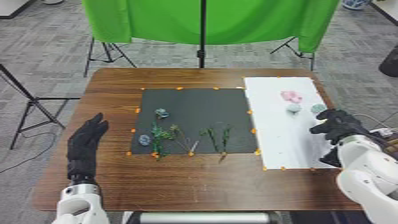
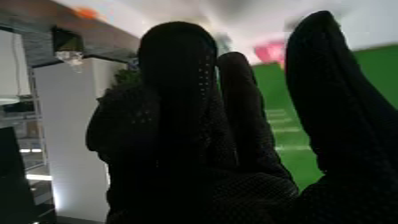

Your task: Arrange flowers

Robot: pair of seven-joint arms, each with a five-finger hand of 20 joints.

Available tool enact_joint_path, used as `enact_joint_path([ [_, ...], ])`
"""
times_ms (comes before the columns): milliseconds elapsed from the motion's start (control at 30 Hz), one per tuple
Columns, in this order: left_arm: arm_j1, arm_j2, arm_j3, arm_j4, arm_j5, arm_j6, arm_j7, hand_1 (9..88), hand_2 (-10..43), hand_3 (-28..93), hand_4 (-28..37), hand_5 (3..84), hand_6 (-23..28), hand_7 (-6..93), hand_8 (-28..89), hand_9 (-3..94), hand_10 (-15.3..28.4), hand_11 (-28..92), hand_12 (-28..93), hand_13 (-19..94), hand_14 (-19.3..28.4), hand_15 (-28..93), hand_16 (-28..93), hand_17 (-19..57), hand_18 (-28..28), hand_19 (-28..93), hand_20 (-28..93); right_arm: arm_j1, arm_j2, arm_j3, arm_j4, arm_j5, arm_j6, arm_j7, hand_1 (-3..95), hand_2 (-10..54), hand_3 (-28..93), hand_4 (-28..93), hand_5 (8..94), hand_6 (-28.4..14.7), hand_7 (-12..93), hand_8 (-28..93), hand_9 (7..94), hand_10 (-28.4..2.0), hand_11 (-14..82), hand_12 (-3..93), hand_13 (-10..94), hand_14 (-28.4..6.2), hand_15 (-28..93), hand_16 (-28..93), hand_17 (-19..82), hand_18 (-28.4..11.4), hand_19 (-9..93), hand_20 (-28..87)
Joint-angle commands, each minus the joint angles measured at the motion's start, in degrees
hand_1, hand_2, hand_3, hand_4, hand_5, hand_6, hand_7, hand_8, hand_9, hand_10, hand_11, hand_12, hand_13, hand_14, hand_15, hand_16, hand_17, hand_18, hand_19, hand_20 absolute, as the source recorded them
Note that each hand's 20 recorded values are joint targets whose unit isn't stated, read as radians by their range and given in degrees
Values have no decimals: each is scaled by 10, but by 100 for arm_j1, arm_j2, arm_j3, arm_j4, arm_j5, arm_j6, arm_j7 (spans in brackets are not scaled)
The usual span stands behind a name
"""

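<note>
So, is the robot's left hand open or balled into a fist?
Open. In the head view, the left hand has its fingers stretched out away from the wrist, not curled in.

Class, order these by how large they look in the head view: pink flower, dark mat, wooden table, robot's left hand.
Largest to smallest:
1. wooden table
2. dark mat
3. left hand
4. pink flower
</note>
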Motion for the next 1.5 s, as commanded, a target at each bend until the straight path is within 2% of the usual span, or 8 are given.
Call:
enact_joint_path([
  [33, 63, -59, 167, 51, -10, -99, -57, 256, 127, 632, -283, 454, 45, 118, -72, 433, 138, 169, 98, 308, 144, 176, -17, 78, 82, 54, 173, 333, 190, -106, 82, -124, 107, 10, 426, -95, 632, -175, 516, 4, 113, -61, 673, -153, 154, 218, 835, -48, 559, 325, 568, -137, 932, 446],
  [367, 99, -62, 143, 37, 3, -93, -83, 256, 124, 635, -283, 454, 45, 121, -72, 434, 138, 170, 98, 308, 145, 177, -17, 77, 83, 55, 173, 453, 135, -293, 518, -160, -304, 208, 431, -95, 634, -175, 519, 4, 114, -61, 672, -155, 150, 216, 836, -47, 557, 330, 571, -134, 932, 449],
  [500, 106, -70, 139, 32, -11, -88, -62, 257, 122, 634, -283, 454, 45, 121, -72, 434, 138, 169, 98, 309, 146, 179, -17, 77, 82, 55, 172, 435, 108, -376, 599, -119, -256, 149, 438, -95, 636, -176, 534, 7, 119, -62, 682, -152, 155, 218, 839, -45, 557, 329, 573, -134, 932, 451],
  [667, 116, -89, 137, 33, -15, -117, -59, 257, 121, 636, -283, 454, 45, 121, -72, 434, 138, 169, 98, 309, 146, 179, -17, 77, 83, 56, 172, 431, 96, -755, 928, -611, 841, -116, 515, -95, 616, -205, 602, 15, 166, -73, 739, -126, 162, 264, 857, -32, 565, 334, 589, -127, 932, 481],
  [733, 124, -89, 130, 28, -16, -109, -62, 258, 121, 635, -283, 454, 45, 121, -72, 434, 138, 169, 98, 309, 146, 179, -18, 77, 83, 55, 172, 442, 98, -857, 1035, -718, 1145, -159, 632, -95, 469, -160, 687, 0, 185, 87, 828, -95, 82, 366, 876, -20, 577, 337, 612, -117, 932, 518],
  [833, 162, -99, 113, 10, -32, -79, -55, 258, 120, 636, -283, 454, 45, 121, -72, 434, 138, 170, 99, 310, 146, 180, -17, 77, 83, 55, 172, 499, 126, -976, 1171, -815, 1546, -201, 672, -95, 477, -156, 762, 0, 205, 132, 888, -83, 81, 396, 901, -8, 577, 341, 635, -111, 932, 541],
  [1200, 186, -98, 75, -3, -82, -36, -59, 264, 115, 636, -283, 453, 47, 119, -71, 433, 138, 170, 99, 311, 148, 180, -17, 79, 83, 54, 171, 702, 327, -670, 475, -771, 2258, -355, 672, -95, 526, -150, 798, -9, 210, 144, 915, -88, 87, 413, 919, -6, 565, 355, 654, -105, 932, 543],
  [1500, 173, -83, 62, -8, -76, -36, -80, 265, 112, 636, -283, 453, 49, 117, -70, 433, 138, 170, 99, 310, 148, 180, -18, 80, 83, 54, 171, 1259, 488, -921, -157, -208, 2174, -640, 669, -95, 536, -147, 803, -9, 207, 151, 916, -89, 87, 418, 919, -6, 561, 367, 655, -104, 932, 545],
])
